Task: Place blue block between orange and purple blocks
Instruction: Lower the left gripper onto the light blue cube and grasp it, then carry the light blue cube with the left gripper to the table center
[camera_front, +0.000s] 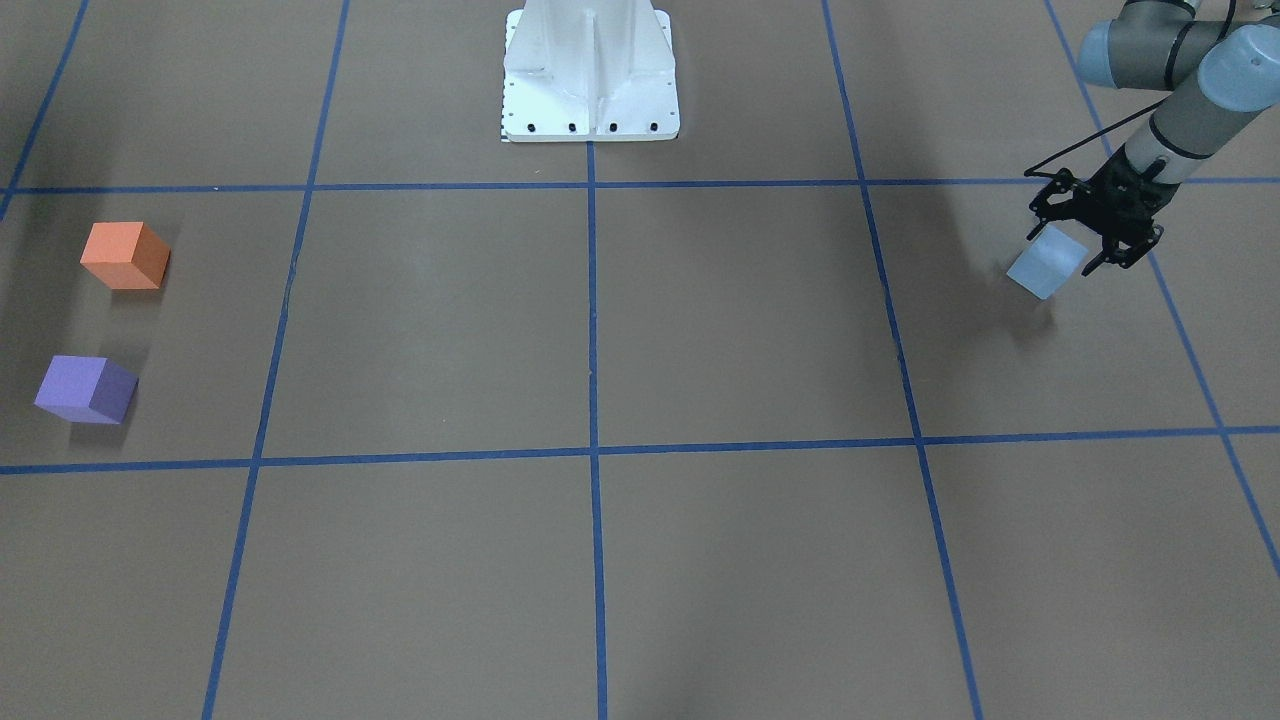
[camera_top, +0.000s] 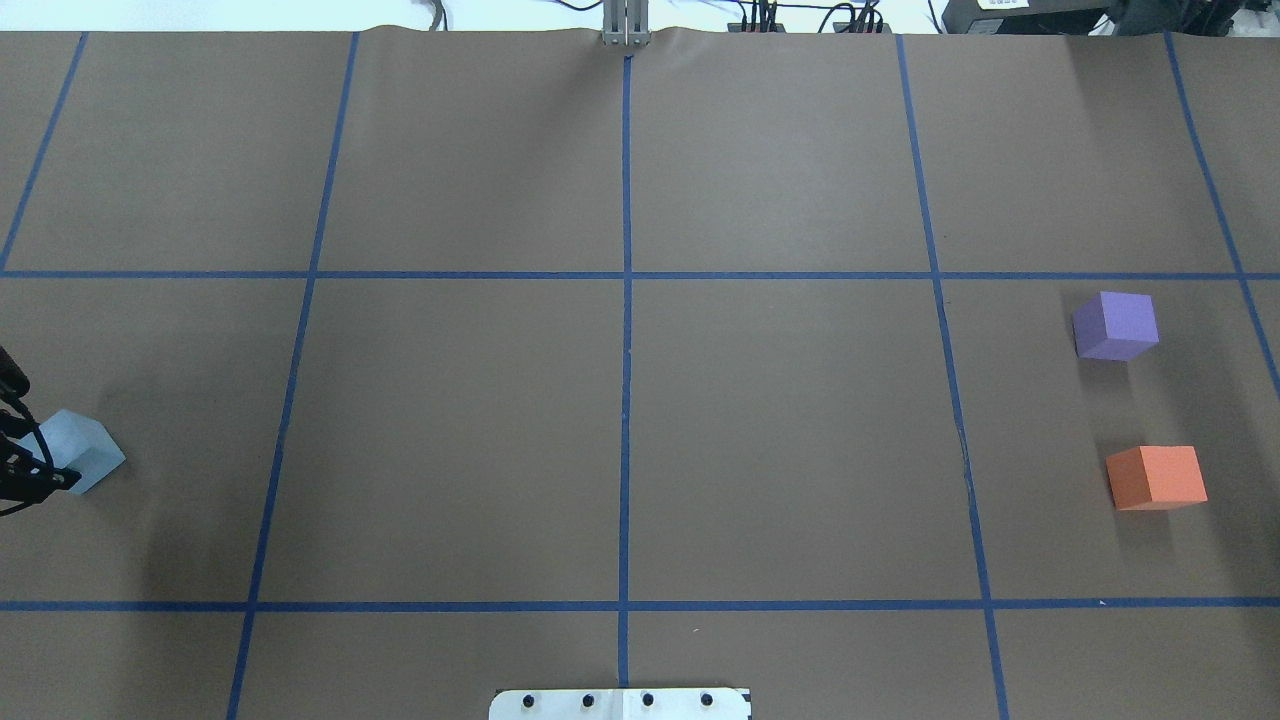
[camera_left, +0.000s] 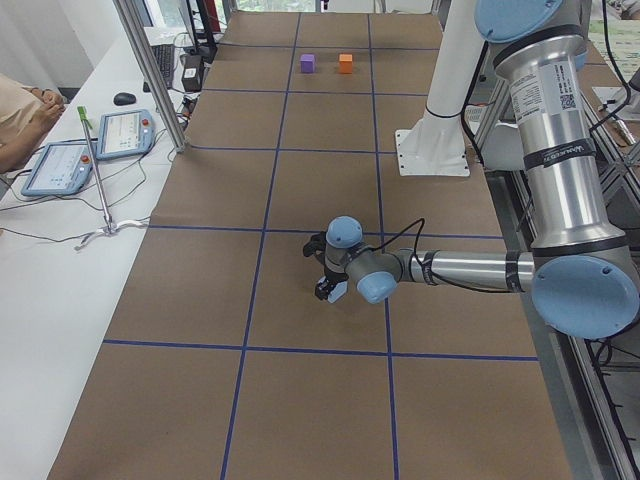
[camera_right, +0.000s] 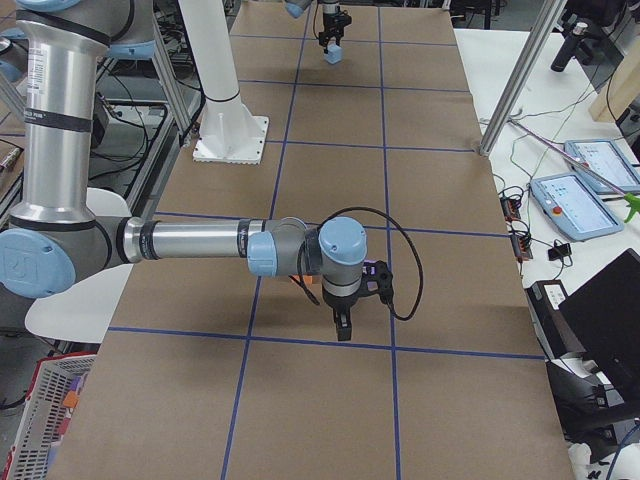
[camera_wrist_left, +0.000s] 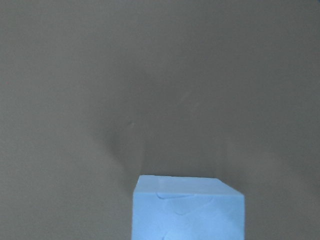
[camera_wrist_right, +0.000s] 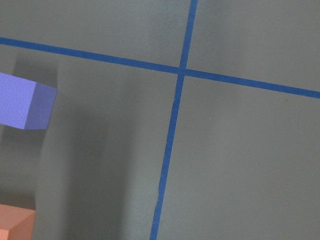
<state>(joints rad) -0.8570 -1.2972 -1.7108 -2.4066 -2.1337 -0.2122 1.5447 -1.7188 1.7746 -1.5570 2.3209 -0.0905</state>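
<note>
Pale blue block (camera_front: 1045, 262) is on the table, between the left gripper's open fingers, far out on the robot's left side. It's turned corner-on and sitting flat, with its shadow beside it on the table (camera_front: 700, 330). Way over on the robot's right, the orange block (camera_front: 125, 255) rests flat, nearer the robot's base. The purple block (camera_front: 86, 389) rests flat farther out. Both are plain cubes with a gap between them, not touching

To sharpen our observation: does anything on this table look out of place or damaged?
Nothing looks damaged. The blue block rests on the table between the left gripper's open fingers, far across the table from the orange block and purple block.
</note>
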